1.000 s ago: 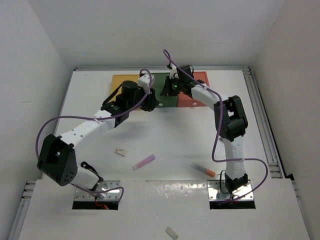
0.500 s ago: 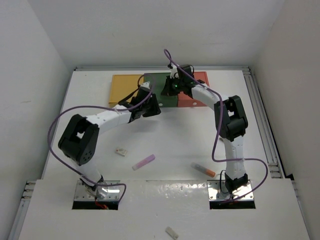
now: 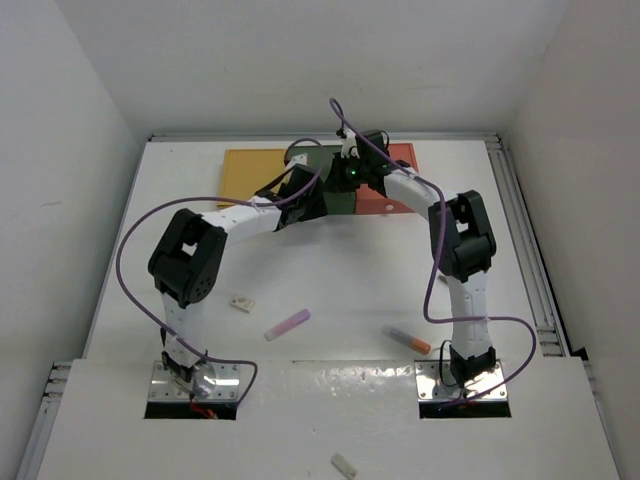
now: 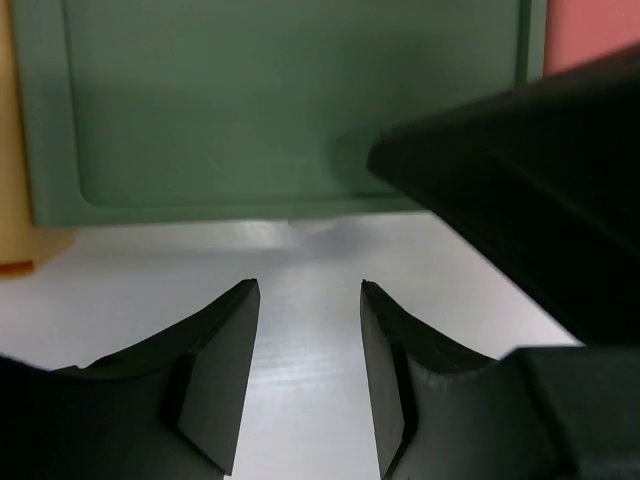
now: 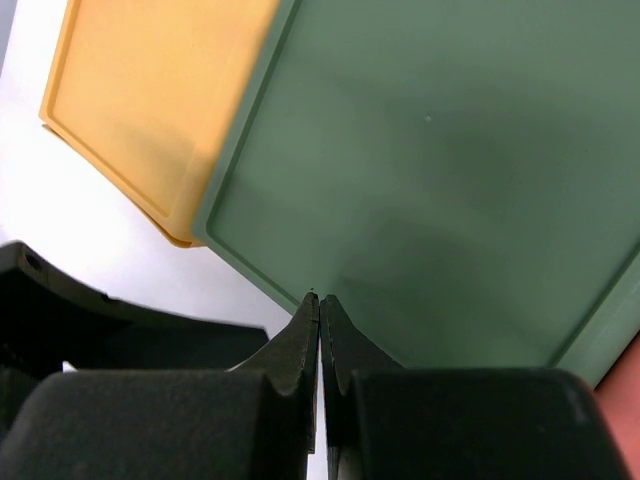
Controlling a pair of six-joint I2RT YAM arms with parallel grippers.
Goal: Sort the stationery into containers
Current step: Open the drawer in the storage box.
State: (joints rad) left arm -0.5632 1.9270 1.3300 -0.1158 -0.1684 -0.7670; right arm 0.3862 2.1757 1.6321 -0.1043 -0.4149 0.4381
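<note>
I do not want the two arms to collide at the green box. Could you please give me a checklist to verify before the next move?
1. Left gripper open, facing the dark green box front: ok.
2. Knob centred in the gap: cannot tell, only a pale blur there.
3. Right gripper shut, tips at that box's near edge: ok.
4. Right gripper touching the box: cannot tell.
5. Room between the two grippers: not ok, they look very close.
6. Lilac stick, orange-tipped tube, eraser lie clear of both arms: ok.
</note>
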